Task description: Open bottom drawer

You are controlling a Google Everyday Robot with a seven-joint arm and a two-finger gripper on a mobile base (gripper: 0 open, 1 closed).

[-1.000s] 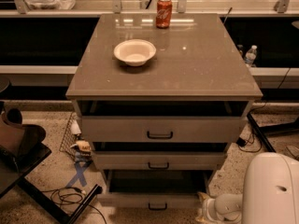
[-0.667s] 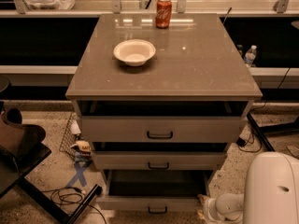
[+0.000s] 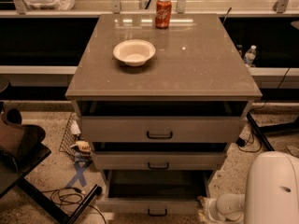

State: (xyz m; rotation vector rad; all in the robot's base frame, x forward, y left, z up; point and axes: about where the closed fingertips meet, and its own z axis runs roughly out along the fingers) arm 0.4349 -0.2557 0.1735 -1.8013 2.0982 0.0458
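1. Speckled floor (image 3: 42, 171) with loose cables (image 3: 65, 197) fills the bottom of your view, and the cabinet stands in the middle of it.
2. Your gripper (image 3: 227, 206) sits low at the bottom right, just beside the right front corner of the bottom drawer (image 3: 135, 205). Only a rounded white part of it and its tan fingertips show, so you cannot tell whether it is wide, narrow or holding anything. Its fingertips touch the right end of the drawer front.
3. Next to it, the big white arm housing (image 3: 273, 190) covers the bottom right corner of the view.
4. The bottom drawer is the lowest of the three fronts, closest to the floor. Its front stands well forward of the middle drawer (image 3: 187, 160), with dark interior showing behind it. You can judge it already pulled out a good way.
5. The relation your next move turns on is the small black handle (image 3: 157, 212). It lies to the left of the gripper as you look, centred on the drawer front and at much the same height. Its long axis runs side to side, level with the floor. Any further pull would run straight toward you, square to that axis.
6. Above, the middle drawer and the top drawer (image 3: 117, 129) each sit further back, both partly out.
7. On the cabinet top (image 3: 201, 73) a white bowl (image 3: 134, 52) and a red can (image 3: 163, 12) stand apart. A water bottle (image 3: 249, 55) shows beyond the right edge.
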